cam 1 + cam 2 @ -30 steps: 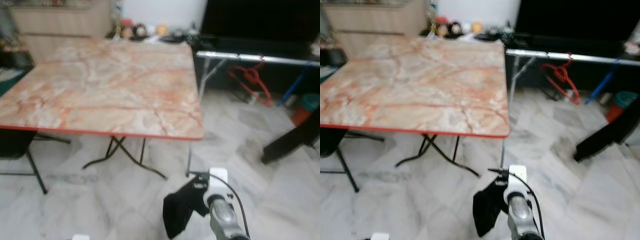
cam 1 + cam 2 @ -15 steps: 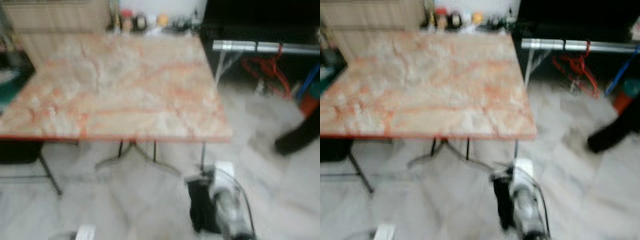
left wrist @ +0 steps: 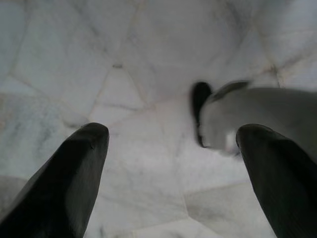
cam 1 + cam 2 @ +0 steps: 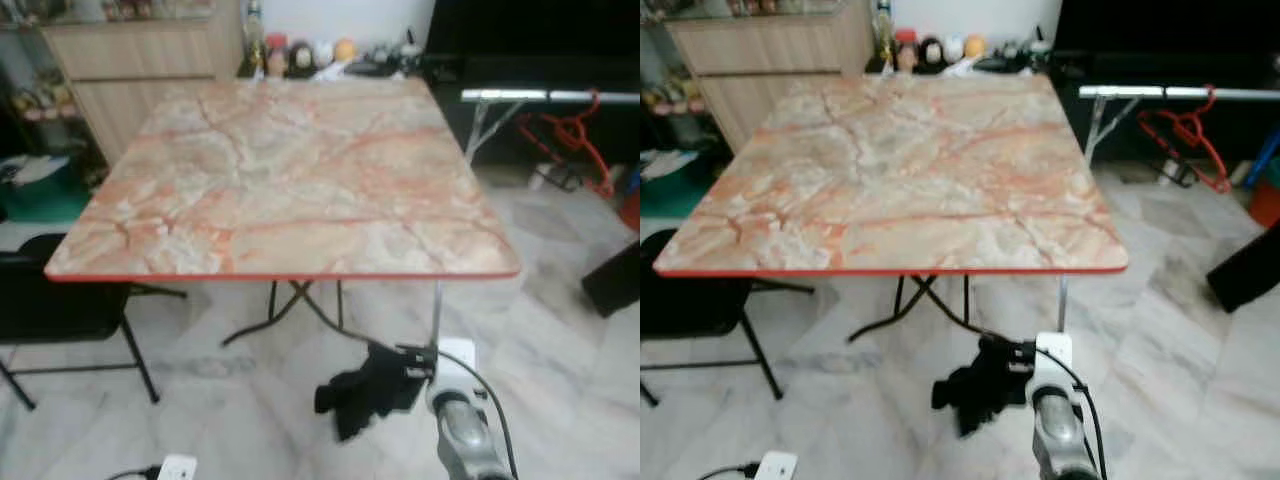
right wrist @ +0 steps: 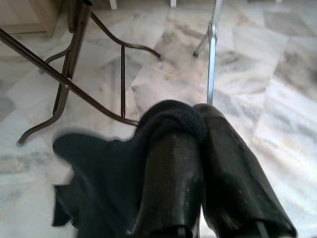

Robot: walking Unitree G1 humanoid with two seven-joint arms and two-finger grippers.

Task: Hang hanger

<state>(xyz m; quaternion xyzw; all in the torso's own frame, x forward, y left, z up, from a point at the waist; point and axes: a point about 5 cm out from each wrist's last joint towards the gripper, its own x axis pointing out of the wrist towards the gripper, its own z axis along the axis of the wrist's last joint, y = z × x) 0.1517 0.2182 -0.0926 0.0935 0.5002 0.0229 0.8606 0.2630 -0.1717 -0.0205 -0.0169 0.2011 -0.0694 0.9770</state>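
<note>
left eye view: folding table point(image 4: 290, 180) with marble-pattern top and red edge band takes the middle of the scene; its near edge runs straight across, and its far edge sits close to a low shelf of small jars. a black chair point(image 4: 60, 310) is tucked partly under the near left corner. open marble floor point(image 4: 230, 420) lies in front of the table and to its right. a silver rail point(image 4: 545, 96) runs off the table's far right corner, apart from the table edge, with a red hanger point(image 4: 575, 135) hooked on it and hanging below. the right gripper point(image 4: 375, 385) is low in front of the table's near right leg, with a black cloth point(image 4: 350, 395) bunched at its tip.

right eye view: same layout. the left gripper's white housing shows at the near left. a dark slanted object point(image 4: 1245, 270) stands at the right edge, well apart from the table.

left wrist view: left gripper point(image 3: 173, 148) points down at bare floor tiles, its fingers point(image 3: 74, 168) spread wide with nothing between them. a blurred grey and black shape lies beyond them; cannot tell what it is.

right wrist view: the right gripper's fingers point(image 5: 171, 183) are pressed narrow together, pinching the black cloth, which drapes to one side. the table's crossed dark legs point(image 5: 69, 74) and one silver leg point(image 5: 213, 59) stand ahead, with floor open between them.
</note>
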